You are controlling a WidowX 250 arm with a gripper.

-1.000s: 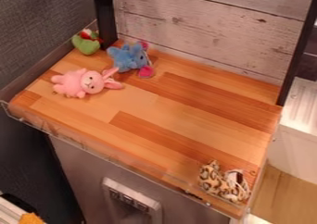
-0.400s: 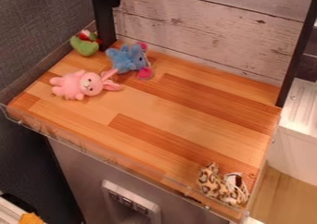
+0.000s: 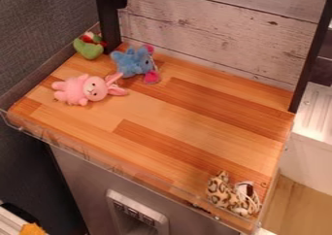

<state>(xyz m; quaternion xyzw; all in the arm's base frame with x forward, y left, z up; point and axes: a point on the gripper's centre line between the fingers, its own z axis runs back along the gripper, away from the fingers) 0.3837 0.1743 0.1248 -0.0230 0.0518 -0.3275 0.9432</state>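
I cannot tell whether my tool is spread or pressed together. On the wooden bench (image 3: 194, 120), I see the pink bunny (image 3: 76, 90) lying at the view's left, its ears close to the blue toy (image 3: 131, 63). The green toy (image 3: 90, 49) sits beside a black post (image 3: 109, 30); the spotted toy (image 3: 221, 194) lies at the near right corner.
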